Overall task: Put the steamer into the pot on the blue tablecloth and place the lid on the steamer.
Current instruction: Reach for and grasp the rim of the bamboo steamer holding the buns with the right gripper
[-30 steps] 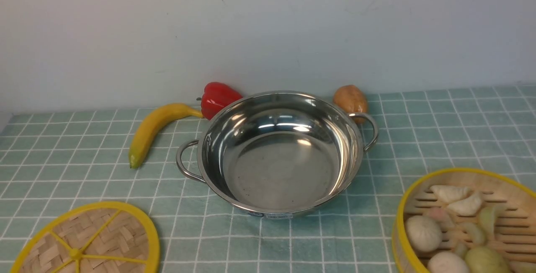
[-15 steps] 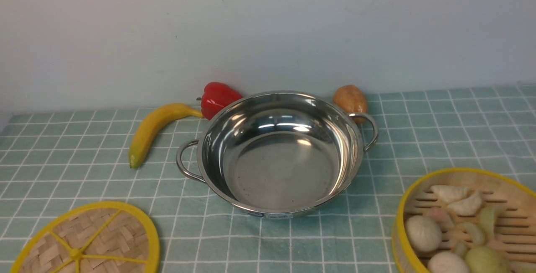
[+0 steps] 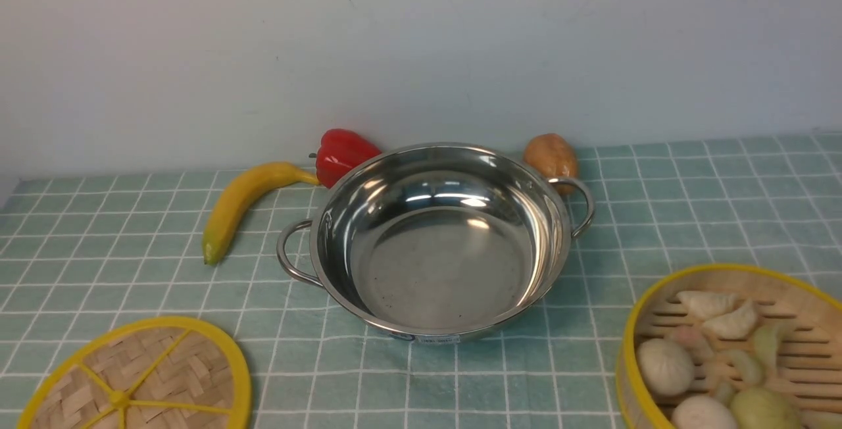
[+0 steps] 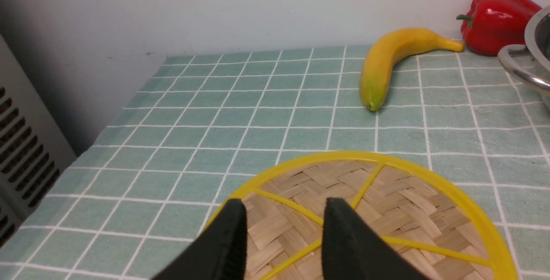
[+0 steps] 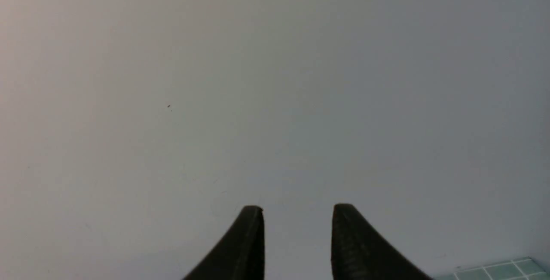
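The shiny steel pot (image 3: 441, 271) stands empty in the middle of the blue tablecloth (image 3: 691, 218). At the near right sits the bamboo steamer (image 3: 730, 271), holding white and green buns and dumplings. The flat woven lid (image 3: 138, 376) lies at the near left. Neither gripper shows in the front view. In the left wrist view my left gripper (image 4: 283, 205) hovers open above the lid (image 4: 408, 202), nothing between its fingers; the pot's handle (image 4: 522, 69) is at the edge. My right gripper (image 5: 297, 211) is open and empty, facing the bare wall, with a corner of tablecloth (image 5: 494, 269) showing.
A banana (image 3: 240, 205), a red pepper (image 3: 342, 152) and a potato (image 3: 552, 156) lie behind the pot against the white wall. A grey vented panel (image 4: 21, 155) stands past the cloth's left edge.
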